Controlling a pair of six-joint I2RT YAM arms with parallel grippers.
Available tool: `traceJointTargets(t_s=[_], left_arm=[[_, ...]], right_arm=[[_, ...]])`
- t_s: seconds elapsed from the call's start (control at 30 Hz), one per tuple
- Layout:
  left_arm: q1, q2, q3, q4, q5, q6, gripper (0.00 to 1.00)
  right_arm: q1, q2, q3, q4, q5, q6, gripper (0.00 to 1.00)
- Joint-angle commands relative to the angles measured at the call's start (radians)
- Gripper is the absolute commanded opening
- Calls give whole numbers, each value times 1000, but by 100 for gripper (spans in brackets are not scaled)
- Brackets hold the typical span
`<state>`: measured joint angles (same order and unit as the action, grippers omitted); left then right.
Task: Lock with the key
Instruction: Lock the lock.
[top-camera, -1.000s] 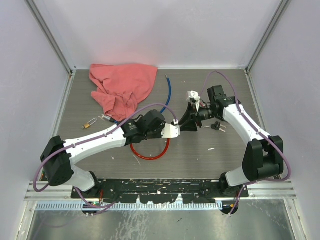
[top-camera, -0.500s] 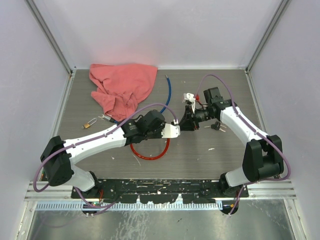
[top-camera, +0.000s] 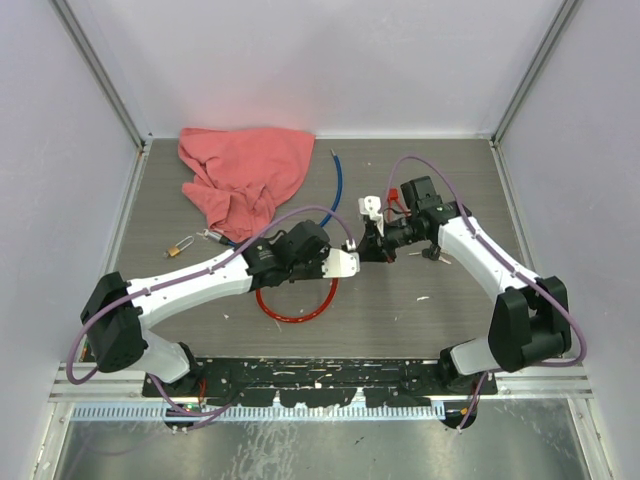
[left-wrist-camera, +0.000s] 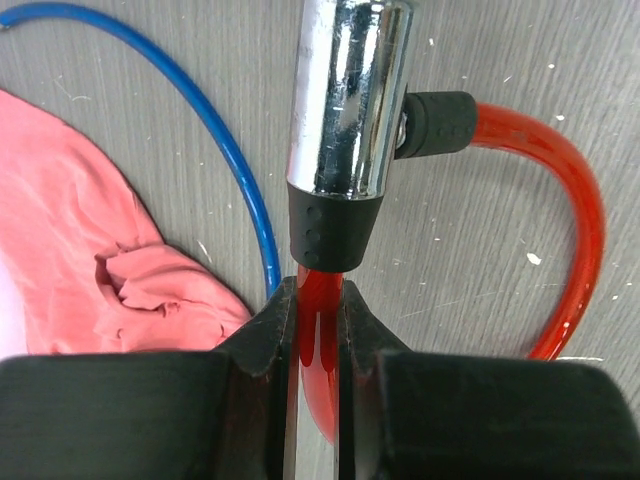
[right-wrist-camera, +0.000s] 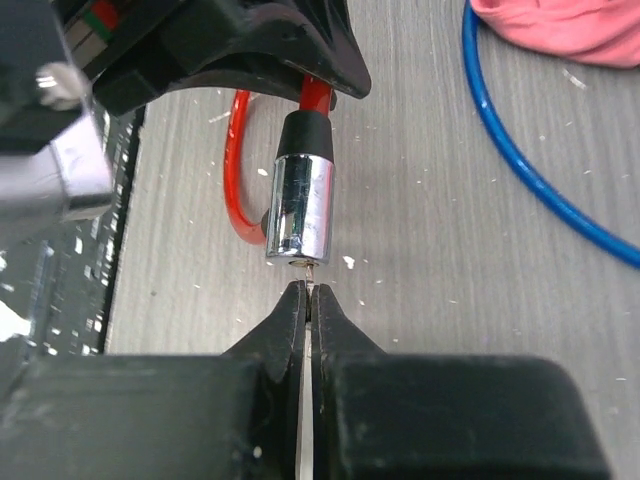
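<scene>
- Your left gripper (left-wrist-camera: 318, 300) is clamped on the red cable (left-wrist-camera: 570, 200) just below the black collar of the chrome lock cylinder (left-wrist-camera: 350, 100). It presents the cylinder near the centre of the table (top-camera: 440, 320).
- Your right gripper (right-wrist-camera: 308, 295) has its jaws pressed together on a thin metal stub that I take to be the key (right-wrist-camera: 310, 268). The stub runs from the fingertips straight into the cylinder's end face, at 12 o'clock of the tips.
- In the left wrist view the cable's black end cap meets the cylinder's side at 3 o'clock, so the loop looks closed.
- Done, as I judge it: the lock is gripped and steadied, and the key looks seated in the keyway and pinched.
- Left to do: the turn itself, then releasing the key. You cannot tell from these views whether any turn has been made.
- Containers: none in view, so nothing sits inside anything.
- Loose things lie flat on the table. Seen from above, the pink cloth (top-camera: 245, 170) is at 11 o'clock of the cylinder.
- The blue cable (top-camera: 338, 195) is at 12 o'clock, its far part lying beside the cloth.
- A small padlock (top-camera: 180, 247) is at 9 o'clock, well apart from both grippers.
</scene>
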<state>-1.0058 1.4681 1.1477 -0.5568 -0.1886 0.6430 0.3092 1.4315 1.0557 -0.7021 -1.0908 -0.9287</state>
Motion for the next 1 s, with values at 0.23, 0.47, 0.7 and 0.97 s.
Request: traceJointTargets(t_s=[0.23, 0.47, 0.7, 0.97], left_arm=[[135, -85, 21, 4, 351, -84, 0], [168, -110, 24, 5, 416, -89, 0], [206, -104, 76, -39, 635, -142, 0], [188, -89, 80, -12, 491, -205, 0]], right_arm=[[15, -128, 90, -177, 83, -486, 1], [16, -113, 178, -218, 141, -445, 1], [14, -107, 242, -328, 172, -410, 1], [13, -16, 392, -437, 157, -77, 1]])
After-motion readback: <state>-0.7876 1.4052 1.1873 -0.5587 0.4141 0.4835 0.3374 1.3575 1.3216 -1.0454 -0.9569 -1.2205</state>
